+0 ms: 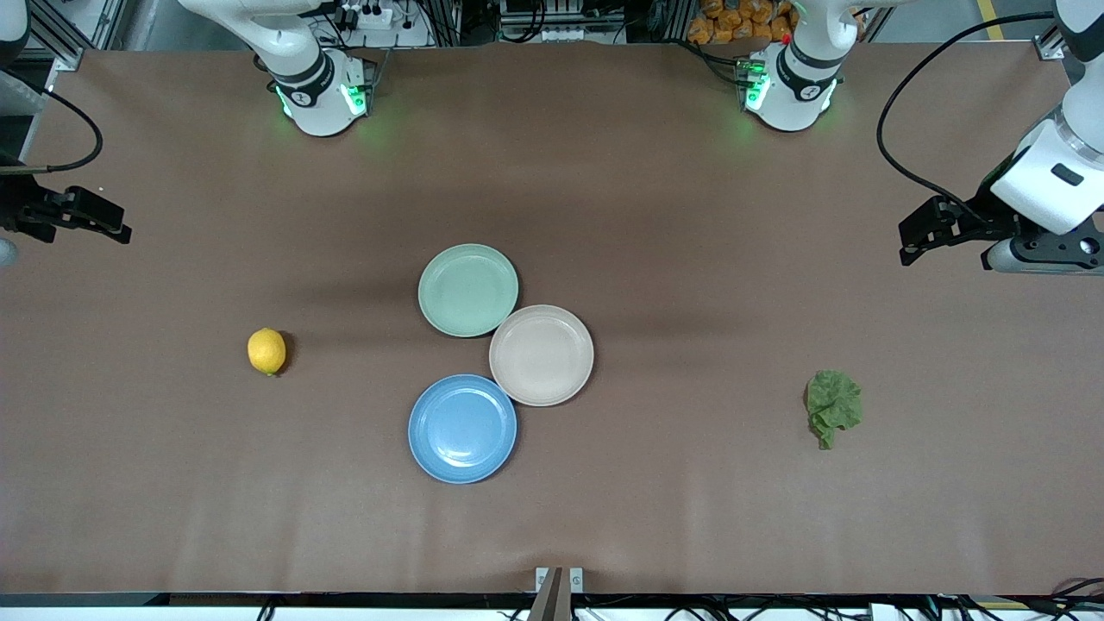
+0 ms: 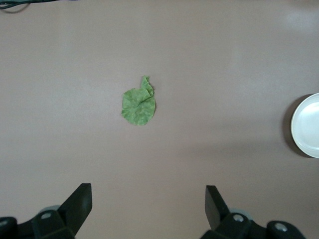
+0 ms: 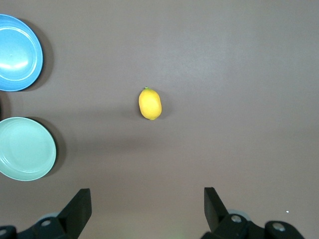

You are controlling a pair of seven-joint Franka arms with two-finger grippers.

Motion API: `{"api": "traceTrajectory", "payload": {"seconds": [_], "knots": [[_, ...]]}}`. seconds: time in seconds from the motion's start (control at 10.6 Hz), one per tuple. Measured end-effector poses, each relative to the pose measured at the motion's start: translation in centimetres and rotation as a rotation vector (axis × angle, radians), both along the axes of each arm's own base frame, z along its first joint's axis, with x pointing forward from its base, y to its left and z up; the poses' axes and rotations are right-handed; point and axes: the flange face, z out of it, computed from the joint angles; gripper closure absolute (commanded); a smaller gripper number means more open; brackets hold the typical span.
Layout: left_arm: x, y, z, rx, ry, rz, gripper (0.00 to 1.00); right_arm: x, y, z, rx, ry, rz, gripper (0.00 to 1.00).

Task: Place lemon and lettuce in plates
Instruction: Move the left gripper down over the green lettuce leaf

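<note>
Front view: three plates cluster mid-table, touching or nearly so; mint plate (image 1: 468,290) at 12 o'clock of the cluster, beige-pink plate (image 1: 542,354) at 3, blue plate (image 1: 462,428) at 6, nearest the front camera. All three are empty. Lemon (image 1: 266,351) lies on bare table toward the right arm's end, lettuce (image 1: 833,406) toward the left arm's end, both well apart from the plates. Right gripper (image 1: 122,233) hangs high over the table top at its end, left gripper (image 1: 907,252) likewise at its own end; neither holds anything. Left wrist view: fingers (image 2: 79,203) spread wide, lettuce at 12 o'clock from them, a sliver of the beige-pink plate at 3. Right wrist view: fingers (image 3: 80,208) wide, lemon at 12 o'clock, blue and mint plates at 9 to 10. Risks, as I judge: the lemon may roll if one finger nudges it first; the flat, limp leaf may slip a shallow pinch; a drop could land in the mint plate, so close beside the others. Plenty of open cloth around both items; crowding only at the cluster.
</note>
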Motion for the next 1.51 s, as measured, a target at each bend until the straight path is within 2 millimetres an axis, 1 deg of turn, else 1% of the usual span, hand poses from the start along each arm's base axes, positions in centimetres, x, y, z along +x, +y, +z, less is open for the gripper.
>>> {"api": "traceTrajectory", "payload": {"seconds": [0.66, 0.95, 1.04, 1.33, 1.42, 1.51], "knots": [[0.0, 0.0, 0.0, 0.000, 0.001, -0.001, 0.00, -0.1, -0.2, -0.2, 0.001, 0.010, -0.003, 0.00], [0.1, -0.2, -0.4, 0.000, 0.008, -0.004, 0.00, 0.0, -0.2, -0.3, 0.001, 0.012, -0.004, 0.00], [0.4, -0.3, -1.2, 0.000, 0.022, -0.006, 0.00, 0.0, -0.2, -0.4, 0.001, 0.013, -0.005, 0.00], [2.7, 0.2, -5.9, -0.002, 0.083, 0.004, 0.00, 0.0, -0.3, -0.4, 0.001, 0.014, -0.005, 0.00], [3.4, 0.4, -7.0, -0.005, 0.087, 0.007, 0.00, 0.0, -0.3, -0.4, 0.001, 0.014, -0.005, 0.00], [3.8, 0.3, -7.7, -0.006, 0.086, 0.007, 0.00, 0.0, -0.3, -0.4, 0.001, 0.014, -0.005, 0.00]]}}
